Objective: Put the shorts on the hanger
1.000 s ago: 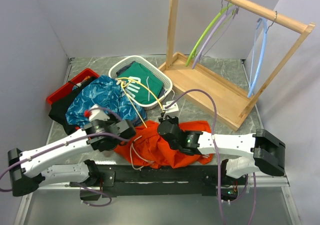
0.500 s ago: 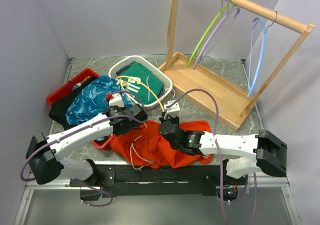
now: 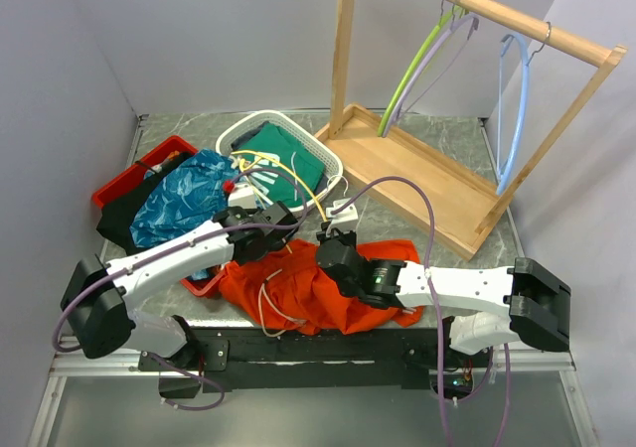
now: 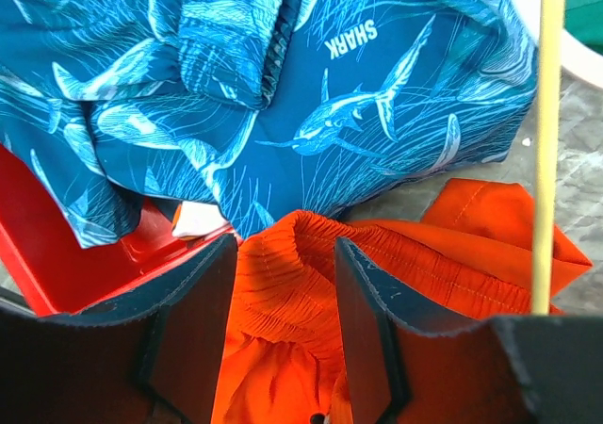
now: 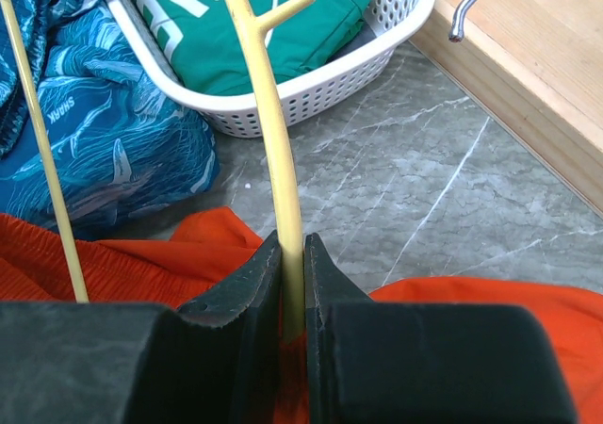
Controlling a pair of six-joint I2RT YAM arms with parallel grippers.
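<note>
The orange-red shorts [image 3: 318,290] lie crumpled at the table's near edge, white drawstring on top. My left gripper [image 3: 281,226] is at their upper left edge. In the left wrist view it [image 4: 283,259] is open, with the gathered waistband [image 4: 292,273] bunched up between its fingers. My right gripper [image 3: 326,240] is shut on the thin yellow hanger [image 3: 295,181], which reaches back toward the basket. In the right wrist view the hanger [image 5: 268,94] rises from the closed gripper [image 5: 292,254], metal hook over the basket. Its thin bar also shows in the left wrist view [image 4: 546,141].
A blue shark-print cloth [image 3: 184,199] lies left of the shorts, over a red tray [image 3: 129,179]. A white basket [image 3: 281,117] holds a green garment [image 3: 288,159]. A wooden rack [image 3: 437,179] at back right carries green, purple and light blue hangers.
My left arm has shifted a little forward and to the right, turning and lowering its gripper at the shorts' upper left edge. The right arm and the hanger have stayed put.
</note>
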